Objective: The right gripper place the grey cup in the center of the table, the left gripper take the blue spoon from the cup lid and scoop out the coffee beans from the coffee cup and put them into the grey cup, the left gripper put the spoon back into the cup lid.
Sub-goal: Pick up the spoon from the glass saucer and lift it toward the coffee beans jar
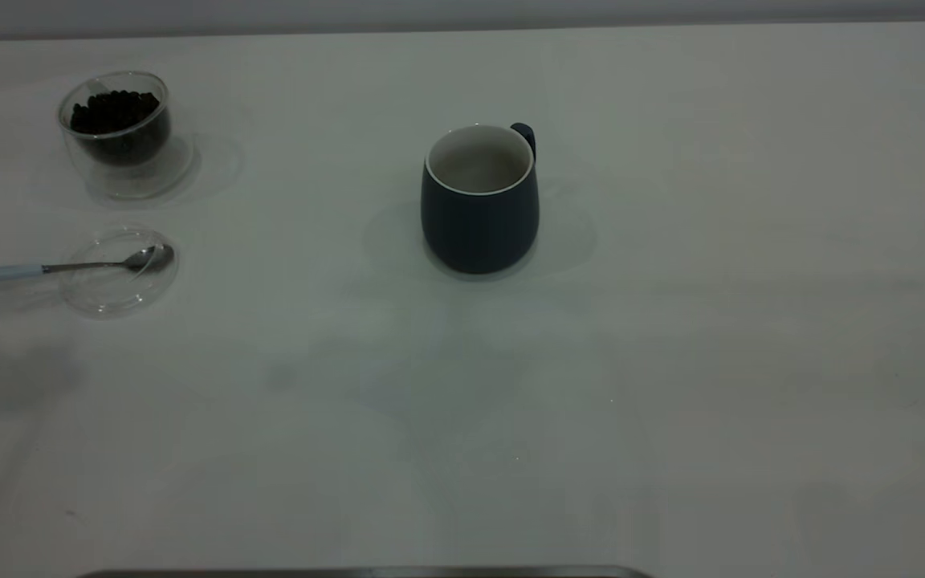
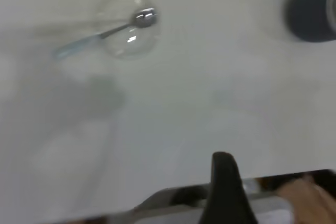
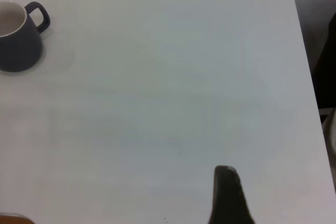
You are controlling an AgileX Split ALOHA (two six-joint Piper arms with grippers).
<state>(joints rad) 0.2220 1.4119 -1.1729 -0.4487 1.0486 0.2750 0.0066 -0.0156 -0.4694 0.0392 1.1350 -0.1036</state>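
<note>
The grey cup (image 1: 479, 201) stands upright at about the middle of the tabletop (image 1: 711, 361), handle turned to the far side, and its pale interior appears empty; judged from this placement, the first step is done and the scooping has not begun. Well to the left of the grey cup, near the far edge, sits the coffee cup (image 1: 119, 132), holding a dark mound of coffee beans (image 1: 116, 111). Just nearer than the coffee cup lies the cup lid (image 1: 119, 269), with the blue spoon (image 1: 61, 266) resting across it: the metal bowl sits at the lid's rim on the side toward the grey cup, and the pale handle runs outward past the opposite rim. Neither arm appears in the exterior view. The left gripper (image 2: 227, 192) shows only one dark fingertip in its wrist view, well apart from the spoon; the right gripper (image 3: 227, 195) likewise shows one fingertip, well to the right of the grey cup; whether either pair of jaws is apart or together cannot be told. Likely risks: the slim handle lies low on the tabletop, so a pinch could slip or drag the light lid; a tilted spoon could spill beans on the way to the grey cup.
</note>
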